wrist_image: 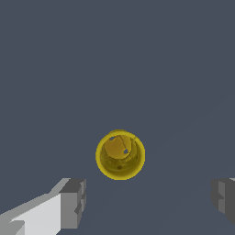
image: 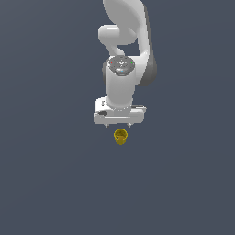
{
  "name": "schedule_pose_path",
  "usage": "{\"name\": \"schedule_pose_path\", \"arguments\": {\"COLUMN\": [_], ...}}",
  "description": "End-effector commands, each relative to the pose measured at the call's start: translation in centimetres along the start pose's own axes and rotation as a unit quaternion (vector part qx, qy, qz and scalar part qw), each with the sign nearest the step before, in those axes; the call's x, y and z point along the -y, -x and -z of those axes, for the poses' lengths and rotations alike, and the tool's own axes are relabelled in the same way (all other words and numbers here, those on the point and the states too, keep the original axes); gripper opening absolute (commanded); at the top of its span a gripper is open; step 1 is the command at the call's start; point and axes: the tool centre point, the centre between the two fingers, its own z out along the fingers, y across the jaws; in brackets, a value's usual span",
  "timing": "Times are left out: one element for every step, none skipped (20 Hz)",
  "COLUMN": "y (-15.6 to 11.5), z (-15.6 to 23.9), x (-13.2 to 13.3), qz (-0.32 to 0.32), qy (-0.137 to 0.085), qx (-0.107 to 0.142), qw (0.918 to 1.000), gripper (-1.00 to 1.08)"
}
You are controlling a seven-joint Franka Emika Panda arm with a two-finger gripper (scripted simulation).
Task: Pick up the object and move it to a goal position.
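The object (image: 120, 137) is a tiny yellow cup-like cylinder with a hollow top, standing upright on the dark grey floor. In the wrist view the object (wrist_image: 120, 154) shows its open mouth from above. My white gripper (image: 118, 124) hangs just above and slightly behind it, apart from it. Its two grey fingertips (wrist_image: 73, 202) stand wide apart, and the gripper (wrist_image: 149, 202) is open with nothing between them. The cup is much narrower than the gap.
The white arm (image: 125, 55) rises behind the gripper toward the top of the exterior view. A plain dark grey floor (image: 55, 183) spreads all around the cup.
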Motion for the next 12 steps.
{"name": "schedule_pose_path", "arguments": {"y": [0.0, 0.0, -0.1, -0.2, -0.3, -0.5, -0.6, -0.8, -0.9, -1.0, -1.1, -1.1], "z": [0.0, 0.0, 0.1, 0.1, 0.2, 0.4, 0.5, 0.7, 0.8, 0.9, 1.0, 1.1], "x": [0.0, 0.0, 0.0, 0.0, 0.0, 0.1, 0.1, 0.1, 0.1, 0.1, 0.1, 0.1], "qz": [0.0, 0.0, 0.0, 0.001, 0.002, 0.002, 0.003, 0.003, 0.003, 0.003, 0.002, 0.002], "qy": [0.0, 0.0, -0.001, -0.002, -0.004, -0.005, -0.008, -0.009, -0.011, -0.012, -0.012, -0.012], "qx": [0.0, 0.0, -0.001, -0.003, -0.005, -0.008, -0.011, -0.014, -0.016, -0.017, -0.018, -0.018], "qw": [1.0, 1.0, 1.0, 1.0, 1.0, 1.0, 0.9999, 0.9999, 0.9998, 0.9998, 0.9998, 0.9998], "gripper": [1.0, 1.0, 1.0, 1.0, 1.0, 1.0, 1.0, 1.0, 1.0, 1.0, 1.0, 1.0]}}
